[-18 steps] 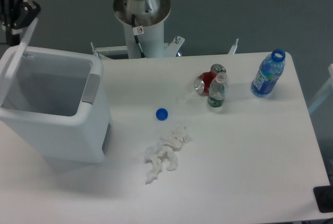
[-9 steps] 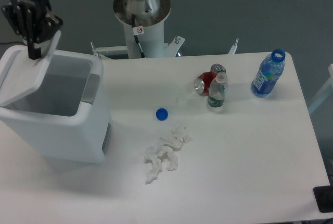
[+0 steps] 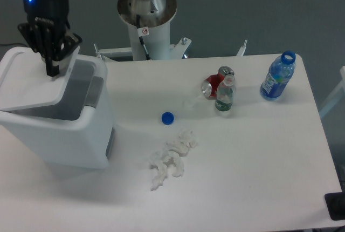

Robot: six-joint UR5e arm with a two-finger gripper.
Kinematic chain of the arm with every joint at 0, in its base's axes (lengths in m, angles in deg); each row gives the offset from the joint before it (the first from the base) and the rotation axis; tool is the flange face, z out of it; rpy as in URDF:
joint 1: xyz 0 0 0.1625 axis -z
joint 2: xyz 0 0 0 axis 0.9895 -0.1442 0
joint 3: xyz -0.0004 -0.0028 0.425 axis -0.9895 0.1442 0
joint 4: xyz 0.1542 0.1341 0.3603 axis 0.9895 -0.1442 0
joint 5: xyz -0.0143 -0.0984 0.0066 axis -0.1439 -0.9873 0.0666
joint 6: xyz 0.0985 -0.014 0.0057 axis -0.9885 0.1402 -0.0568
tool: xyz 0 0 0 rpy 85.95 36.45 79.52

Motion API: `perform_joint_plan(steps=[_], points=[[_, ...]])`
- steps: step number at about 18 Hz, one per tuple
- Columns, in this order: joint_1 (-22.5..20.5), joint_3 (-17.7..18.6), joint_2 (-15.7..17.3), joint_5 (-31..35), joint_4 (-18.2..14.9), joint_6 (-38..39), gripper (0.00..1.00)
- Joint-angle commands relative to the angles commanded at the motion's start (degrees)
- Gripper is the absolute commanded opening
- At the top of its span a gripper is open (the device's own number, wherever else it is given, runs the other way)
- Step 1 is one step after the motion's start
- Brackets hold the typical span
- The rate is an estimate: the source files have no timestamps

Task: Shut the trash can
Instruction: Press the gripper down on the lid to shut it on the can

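Note:
The trash can [image 3: 81,140] is a large white boxy bin at the table's left, with a grey latch [image 3: 95,91] on its right rim. Its flat white lid [image 3: 29,81] slopes down over most of the opening, leaving a gap along the right side. My gripper [image 3: 53,70] points down at a tilt with its dark fingers together, the tips resting on the lid near its free edge. Nothing is held between the fingers.
A blue bottle cap [image 3: 167,117] and crumpled white tissue [image 3: 171,158] lie mid-table. A red can [image 3: 213,85] on its side and a small clear upright bottle [image 3: 225,95] are further right, a blue open bottle [image 3: 278,76] near the right edge. The robot base [image 3: 146,13] rises behind.
The gripper has moved right and down, pushing the lid from nearly upright at the bin's left edge to a low slope over the opening.

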Motion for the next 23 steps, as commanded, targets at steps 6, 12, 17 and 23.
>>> perform_joint_plan(steps=[6,12,17,23], points=[[-1.14,0.26,-0.27,0.0,-0.26,-0.44,0.0],[-1.67,2.37,-0.01,-0.18,-0.44,-2.46,0.0],[-1.85,2.37,-0.18,-0.18,-0.44,-2.55,0.0],[-2.46,3.25,-0.27,-0.26,-0.44,-2.55,0.0]])
